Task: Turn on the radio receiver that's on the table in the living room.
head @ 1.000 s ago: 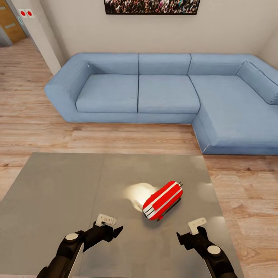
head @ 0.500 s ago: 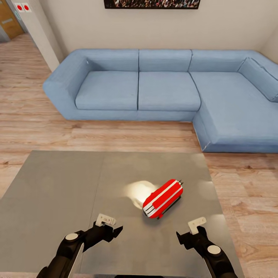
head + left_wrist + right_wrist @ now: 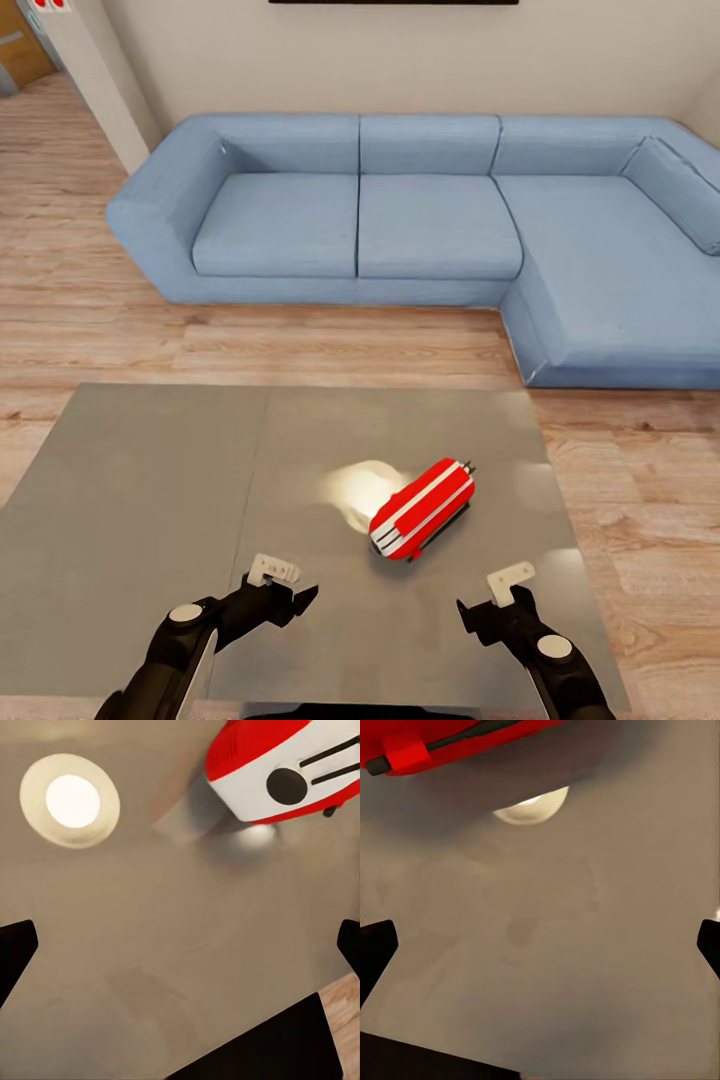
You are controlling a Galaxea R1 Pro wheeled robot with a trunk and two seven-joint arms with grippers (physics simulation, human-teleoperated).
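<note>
Head view, surface: glossy grey table [image 3: 150, 500], low and wide, bright lamp reflection [image 3: 358, 488] near centre.
Room: light wood plank floor [image 3: 300, 345]; blue corner sofa [image 3: 420, 220] at 12 o'clock beyond the table; beige wall [image 3: 400, 60] behind; white pillar [image 3: 95, 80] at 11 o'clock.
Radio receiver [image 3: 422, 508]: red with white stripes, lying tilted on the table at 1 o'clock, just beside the reflection.
Left gripper [image 3: 285, 590]: over the table's near edge, radio at its 2 o'clock, well apart; fingers spread, nothing held.
Right gripper [image 3: 495, 600]: radio at its 11 o'clock, near, not touching; fingers spread, nothing held.
Left wrist view: radio's white end face [image 3: 289, 772] with dark round knob [image 3: 286, 786].
Right wrist view: red radio body [image 3: 442, 742] above bare tabletop [image 3: 555, 960].
</note>
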